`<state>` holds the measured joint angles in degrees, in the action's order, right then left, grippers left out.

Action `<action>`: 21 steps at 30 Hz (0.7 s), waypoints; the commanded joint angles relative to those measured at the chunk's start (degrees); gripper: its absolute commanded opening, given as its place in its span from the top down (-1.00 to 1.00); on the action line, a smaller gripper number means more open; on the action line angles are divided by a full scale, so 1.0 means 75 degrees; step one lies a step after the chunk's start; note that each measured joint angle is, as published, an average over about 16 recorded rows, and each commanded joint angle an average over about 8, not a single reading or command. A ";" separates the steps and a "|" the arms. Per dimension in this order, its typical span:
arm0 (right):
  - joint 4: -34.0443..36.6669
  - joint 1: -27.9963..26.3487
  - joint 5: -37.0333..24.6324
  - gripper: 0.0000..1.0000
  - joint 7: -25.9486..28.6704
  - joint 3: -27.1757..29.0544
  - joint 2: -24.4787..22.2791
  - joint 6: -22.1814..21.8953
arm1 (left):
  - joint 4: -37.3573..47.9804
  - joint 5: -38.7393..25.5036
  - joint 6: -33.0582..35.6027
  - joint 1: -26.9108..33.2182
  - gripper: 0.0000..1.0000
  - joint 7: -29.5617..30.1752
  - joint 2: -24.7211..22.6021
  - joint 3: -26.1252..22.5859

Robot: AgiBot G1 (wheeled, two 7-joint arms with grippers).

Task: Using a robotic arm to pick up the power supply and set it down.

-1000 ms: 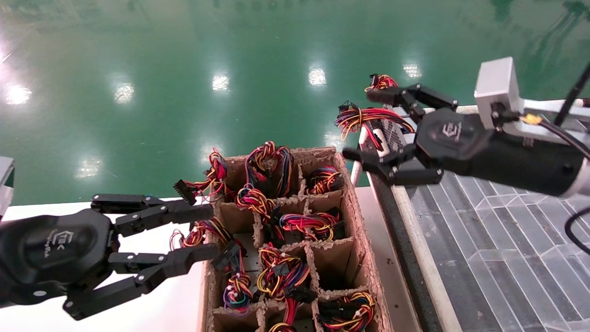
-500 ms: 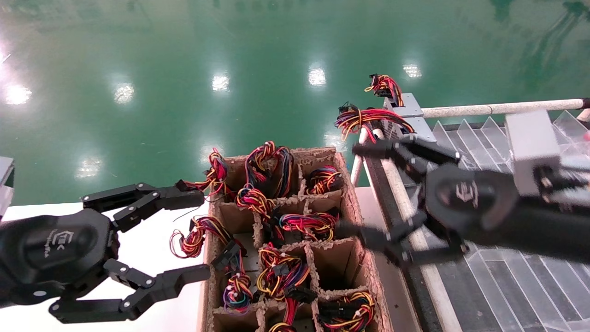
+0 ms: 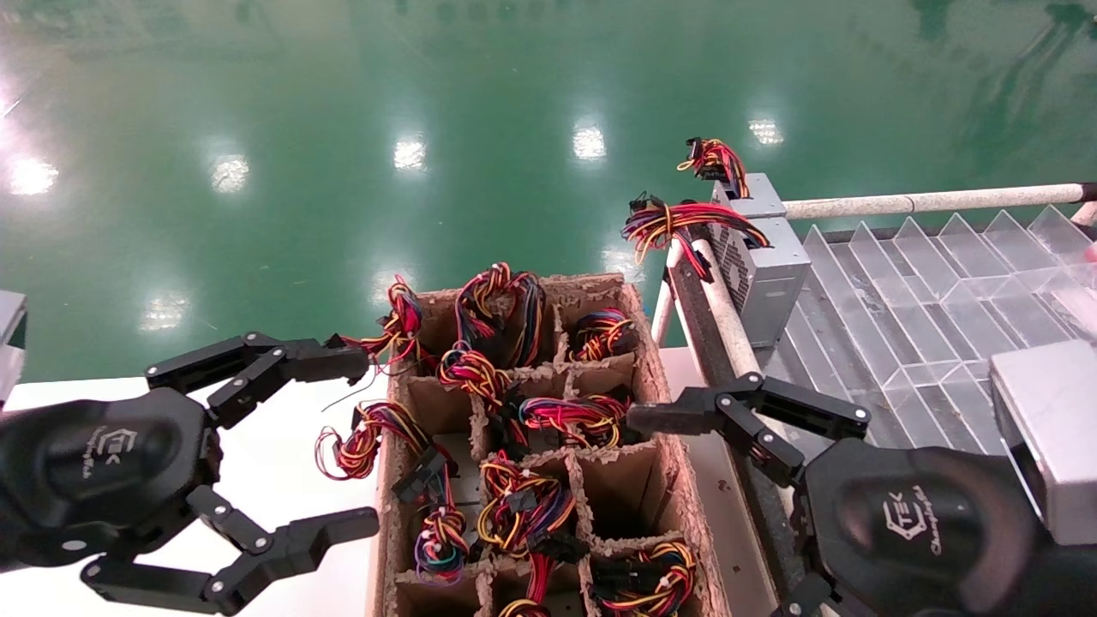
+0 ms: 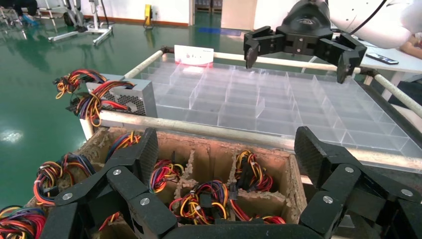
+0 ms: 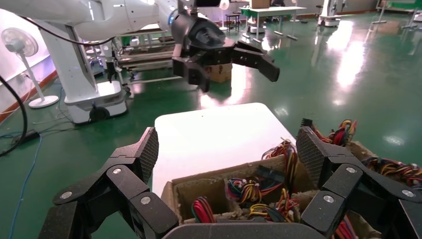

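Observation:
The power supply point(image 3: 769, 264), a grey box with a perforated side, stands on the far left corner of the clear tray; its loose red-yellow-black wires point(image 3: 673, 219) hang over the rail. The left wrist view shows that power supply point(image 4: 133, 97) too. My right gripper point(image 3: 686, 514) is open and empty, low at the near right, well short of the supply and beside the cardboard box. From its own wrist camera, the right gripper point(image 5: 227, 149) has nothing between its fingers. My left gripper point(image 3: 356, 446) is wide open and empty at the box's left side, and the left gripper point(image 4: 226, 154) looks into the box.
A cardboard box point(image 3: 662, 386) with dividers holds several coloured wire bundles. A second grey box point(image 3: 747, 194) with a small coiled bundle stands behind the supply. The clear divided tray point(image 3: 926, 291) has a white rail point(image 3: 724, 300). A white table point(image 3: 283, 480) lies at the left.
My right gripper has drawn back from the power supply to the near right, open and empty; the supply stays on the tray. My left gripper has opened wider.

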<state>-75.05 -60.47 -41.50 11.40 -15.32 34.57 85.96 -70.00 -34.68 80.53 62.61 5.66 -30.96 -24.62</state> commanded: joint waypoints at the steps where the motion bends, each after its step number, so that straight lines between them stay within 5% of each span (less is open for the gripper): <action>1: -0.0133 0.0099 0.0032 -1.00 0.0057 0.0062 -0.0042 0.0025 | 0.0000 0.0000 -0.0001 0.0000 -1.00 0.0000 0.0000 0.0000; 21: 0.0148 -0.0107 -0.0031 -1.00 -0.0071 -0.0067 0.0043 -0.0027 | 0.0001 0.0000 0.0000 0.0000 -1.00 0.0000 0.0000 0.0000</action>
<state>-73.96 -61.25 -41.72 10.88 -15.81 34.88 85.77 -69.99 -34.68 80.53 62.61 5.66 -30.96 -24.62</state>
